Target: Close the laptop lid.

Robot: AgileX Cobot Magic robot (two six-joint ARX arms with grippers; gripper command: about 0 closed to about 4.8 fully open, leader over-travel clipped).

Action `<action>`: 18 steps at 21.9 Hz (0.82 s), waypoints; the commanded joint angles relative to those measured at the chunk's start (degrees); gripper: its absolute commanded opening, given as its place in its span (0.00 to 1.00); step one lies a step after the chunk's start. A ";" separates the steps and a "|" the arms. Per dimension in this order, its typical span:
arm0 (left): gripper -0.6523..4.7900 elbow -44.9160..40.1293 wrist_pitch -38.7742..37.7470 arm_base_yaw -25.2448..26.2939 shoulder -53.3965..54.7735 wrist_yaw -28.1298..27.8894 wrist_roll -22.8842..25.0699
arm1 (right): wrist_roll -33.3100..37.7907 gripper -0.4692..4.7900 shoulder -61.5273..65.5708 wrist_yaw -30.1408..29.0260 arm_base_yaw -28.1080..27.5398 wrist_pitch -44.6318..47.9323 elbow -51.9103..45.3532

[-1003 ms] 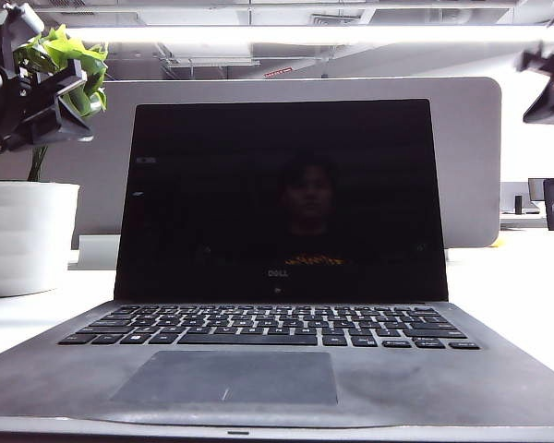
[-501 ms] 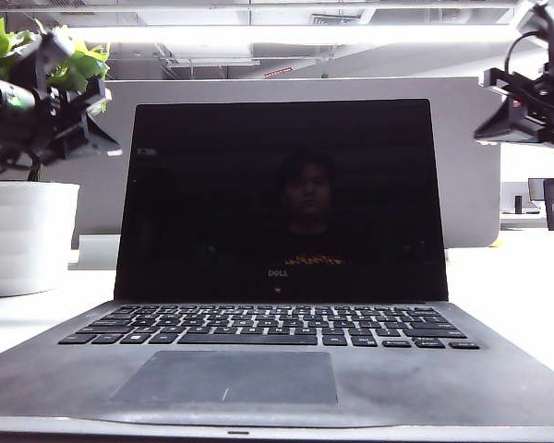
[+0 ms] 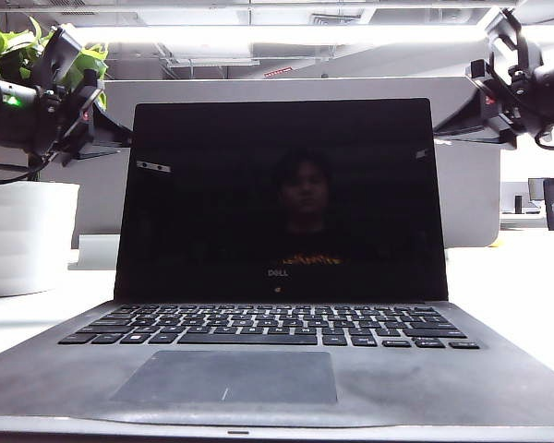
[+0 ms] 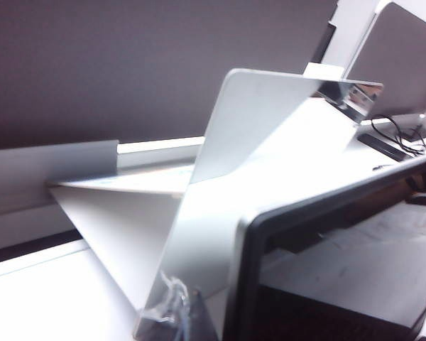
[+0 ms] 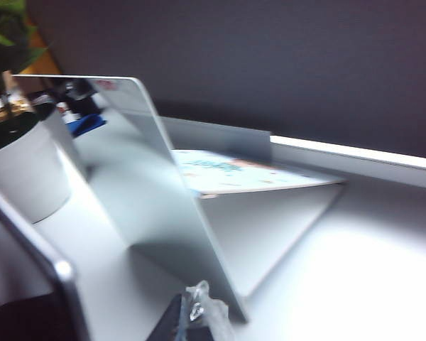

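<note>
Two grippers flank the upright laptop lid (image 3: 282, 198), one at each of its upper corners. The left gripper (image 3: 111, 138) sits just beside the lid's upper left corner, its tip reaching behind the edge; the potted plant (image 3: 23, 235) stands below and outward of it. The right gripper (image 3: 452, 129) sits just beside the upper right corner, likewise reaching behind the panel. Whether either touches the lid cannot be told, and both grippers are closed.

From the left wrist view, the dark edge of the lid (image 4: 252, 270) stands close in front of the camera, with a small tilted mirror (image 4: 270, 128) beyond it and the grey partition board (image 4: 149, 64) behind that. Only a scrap of that gripper's tip (image 4: 172, 312) shows. The right wrist view shows the lid's edge (image 5: 50, 266), the mirror (image 5: 163, 192), the white pot (image 5: 25, 170) and a bit of fingertip (image 5: 199, 316).
</note>
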 commanded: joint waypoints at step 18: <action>0.11 0.42 0.68 -0.02 -0.24 13.29 -9.03 | 0.46 0.09 0.90 -17.29 0.07 -4.44 1.70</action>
